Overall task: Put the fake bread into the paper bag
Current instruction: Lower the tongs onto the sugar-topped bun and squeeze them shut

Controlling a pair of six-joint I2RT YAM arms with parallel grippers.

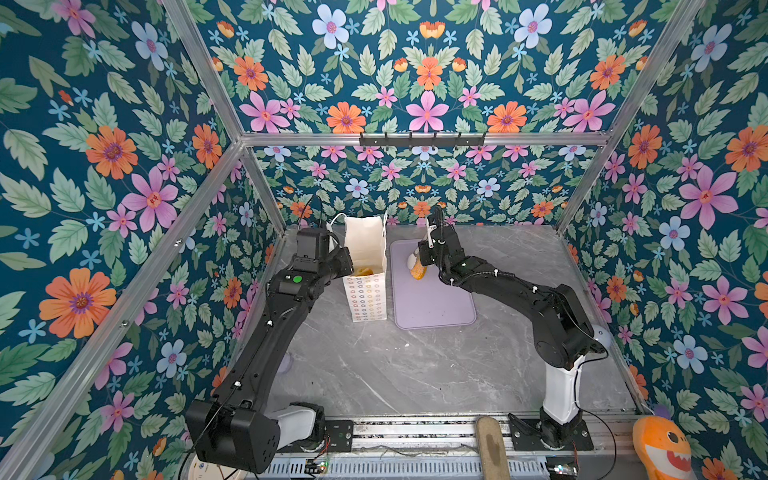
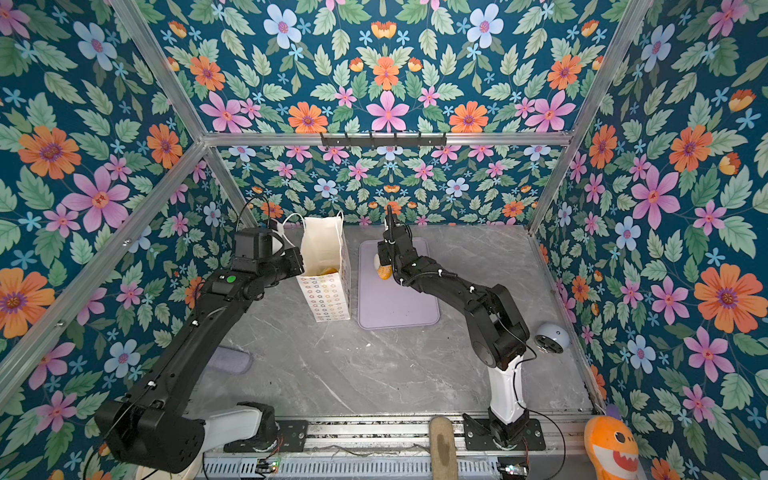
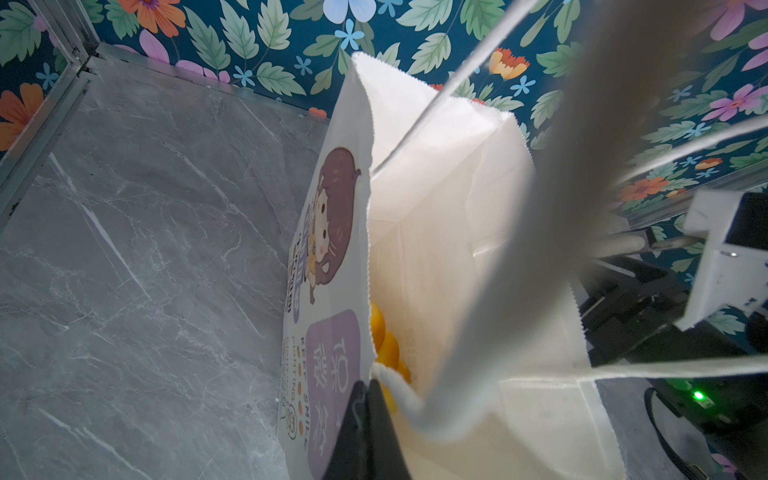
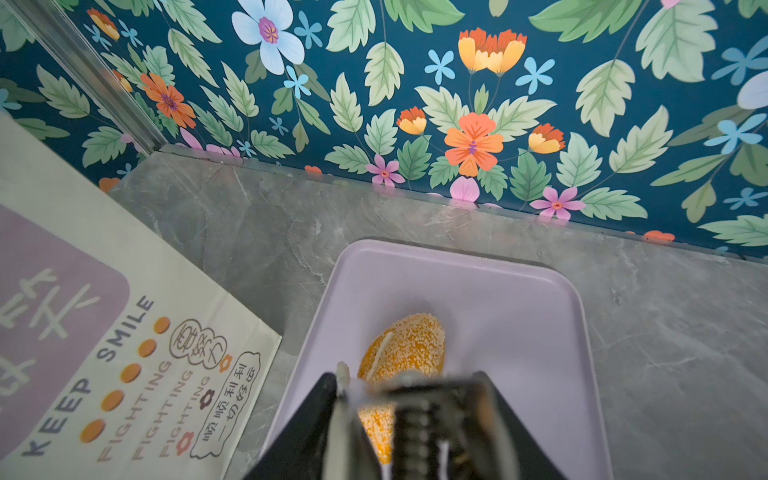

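The white paper bag (image 1: 365, 249) (image 2: 322, 249) stands open at the back of the table, left of a lilac tray (image 1: 432, 303) (image 2: 399, 303). Golden-orange fake bread (image 3: 384, 345) lies at its bottom, and shows in both top views (image 1: 363, 272). My left gripper (image 3: 368, 390) is shut on the bag's left wall at the rim, beside a cord handle. An oval seeded roll (image 4: 405, 345) (image 1: 417, 270) sits tilted on the tray (image 4: 498, 299). My right gripper (image 4: 409, 382) (image 2: 382, 266) is closed around the roll's near end.
Grey marble table inside flowered walls with aluminium posts. An orange plush shark (image 1: 660, 449) sits at the front right corner. A pale dome-shaped object (image 2: 550, 337) lies behind the right arm's base, and a lilac pad (image 2: 232, 359) under the left arm. A hook rail (image 1: 422, 139) hangs on the back frame.
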